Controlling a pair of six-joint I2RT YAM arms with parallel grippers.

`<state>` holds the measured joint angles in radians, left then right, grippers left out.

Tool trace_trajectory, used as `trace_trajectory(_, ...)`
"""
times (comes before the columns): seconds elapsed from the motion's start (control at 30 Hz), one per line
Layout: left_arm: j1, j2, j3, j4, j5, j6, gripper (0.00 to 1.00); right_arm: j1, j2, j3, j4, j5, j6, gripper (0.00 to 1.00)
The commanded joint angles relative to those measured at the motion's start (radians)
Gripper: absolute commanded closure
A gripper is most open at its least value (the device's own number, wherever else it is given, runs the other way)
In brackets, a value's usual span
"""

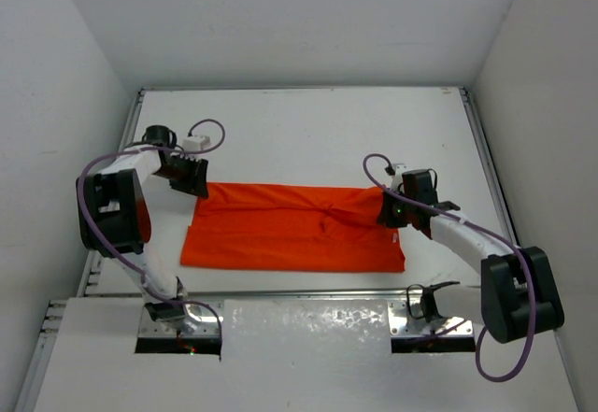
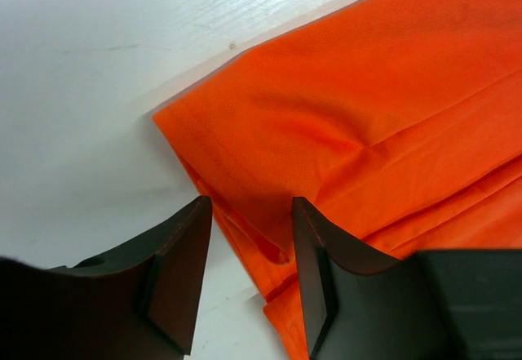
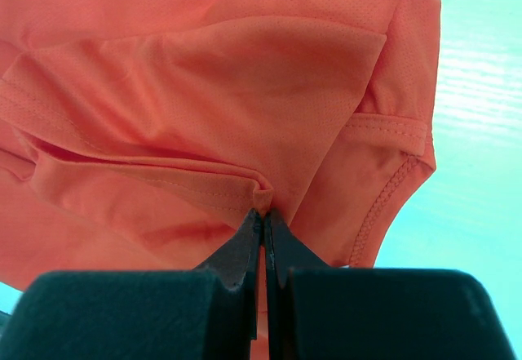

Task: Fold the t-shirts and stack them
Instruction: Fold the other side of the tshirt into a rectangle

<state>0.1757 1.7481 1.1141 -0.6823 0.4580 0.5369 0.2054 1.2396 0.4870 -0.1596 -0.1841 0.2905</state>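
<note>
Overhead view looking down on whole table (image 1: 308, 141), wrist views close over shared t-shirt (image 1: 294, 227)

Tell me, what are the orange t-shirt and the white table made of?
The t-shirt looks like thin sporty knit cloth, probably synthetic: tiny mesh holes, stitched hems, soft wrinkles, matte. The table looks like wood painted white: faint grain lines show, with a slight sheen.
</note>
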Motion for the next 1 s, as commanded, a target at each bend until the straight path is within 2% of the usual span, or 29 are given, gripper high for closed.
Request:
trace_trajectory(0.0,-0.021,-0.044,-0.01,0.017,0.037,0.009,0.59,0.002,-0.002,0.042,0.014,0.011,-0.011,1.0)
trace_trajectory(0.17,-0.021,-0.067,-0.017,0.009,0.073,0.028,0.6,0.002,0.0,0.044,0.008,0.014,-0.013,1.0)
trace_trajectory(0.37,-0.021,-0.061,-0.036,-0.04,0.027,0.037,0.61,0.002,-0.008,0.044,-0.004,0.021,-0.019,1.0)
trace_trajectory(0.5,-0.022,-0.068,-0.054,-0.023,0.05,0.026,0.67,0.002,-0.006,0.041,-0.001,0.023,-0.016,1.0)
trace_trajectory(0.67,-0.03,-0.03,-0.04,-0.032,0.068,0.021,0.69,0.003,-0.005,0.045,-0.003,0.021,-0.013,1.0)
trace_trajectory(0.87,-0.028,-0.033,-0.014,-0.072,0.094,0.029,0.63,0.002,-0.005,0.061,-0.015,0.026,-0.022,1.0)
trace_trajectory(0.97,-0.028,-0.055,0.012,-0.089,0.126,0.021,0.52,0.002,-0.002,0.059,-0.015,0.029,-0.022,1.0)
